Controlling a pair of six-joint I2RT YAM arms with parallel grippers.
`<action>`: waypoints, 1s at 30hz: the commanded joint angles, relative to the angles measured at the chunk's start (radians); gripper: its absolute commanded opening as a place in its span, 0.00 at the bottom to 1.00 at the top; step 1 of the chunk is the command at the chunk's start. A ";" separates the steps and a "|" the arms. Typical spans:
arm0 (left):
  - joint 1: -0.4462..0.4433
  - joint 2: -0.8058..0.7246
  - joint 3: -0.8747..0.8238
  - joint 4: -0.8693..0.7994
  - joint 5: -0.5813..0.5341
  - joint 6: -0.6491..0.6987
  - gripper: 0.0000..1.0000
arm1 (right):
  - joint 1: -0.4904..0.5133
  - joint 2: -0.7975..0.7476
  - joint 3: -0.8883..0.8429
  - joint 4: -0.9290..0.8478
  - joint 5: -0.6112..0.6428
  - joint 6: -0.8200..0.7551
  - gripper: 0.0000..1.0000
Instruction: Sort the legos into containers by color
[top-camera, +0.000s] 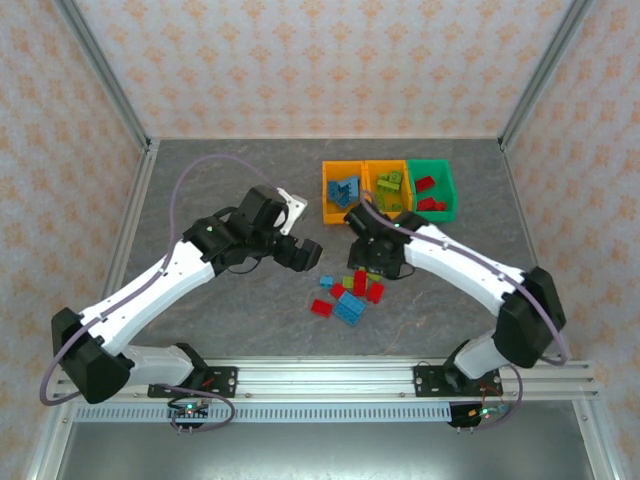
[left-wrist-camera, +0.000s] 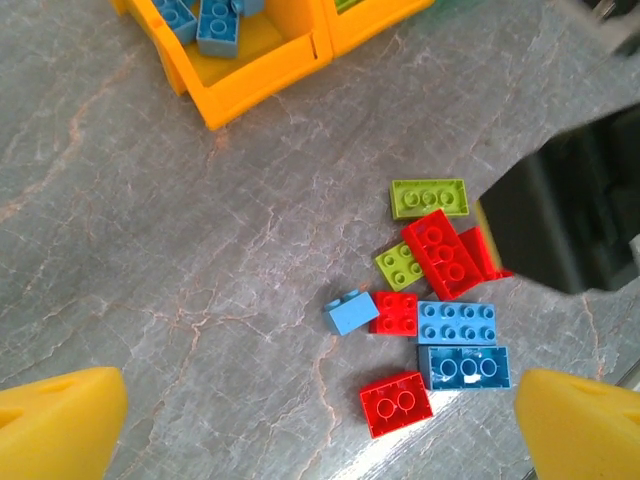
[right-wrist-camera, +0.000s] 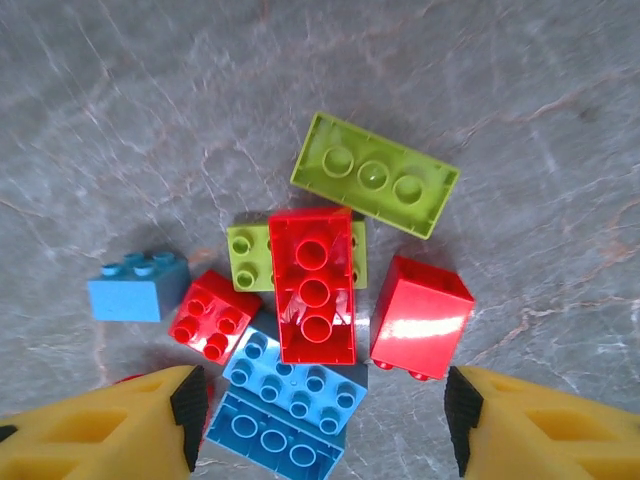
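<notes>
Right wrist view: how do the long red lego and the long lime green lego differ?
The long red lego is red, the long lime green lego lime. The red one rests across a small lime brick; the green one lies on the table. Both lie hollow side up.

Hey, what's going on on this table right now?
The robot is sorting lego bricks by colour. The left orange bin holds blue bricks, the middle orange bin green ones, and the green bin red ones. A loose pile of mixed bricks lies on the table. The right hand hangs open over that pile, gripping nothing; the left hand is open beside it.
</notes>
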 joint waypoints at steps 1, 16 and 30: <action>-0.009 0.004 0.048 -0.003 0.018 0.026 1.00 | 0.012 0.047 0.015 -0.003 0.032 -0.020 0.63; -0.009 -0.039 0.011 -0.003 -0.011 0.018 1.00 | 0.013 0.264 0.068 0.075 0.010 -0.062 0.57; -0.009 -0.061 -0.011 0.000 -0.022 0.022 1.00 | 0.014 0.195 0.074 0.045 0.079 -0.017 0.31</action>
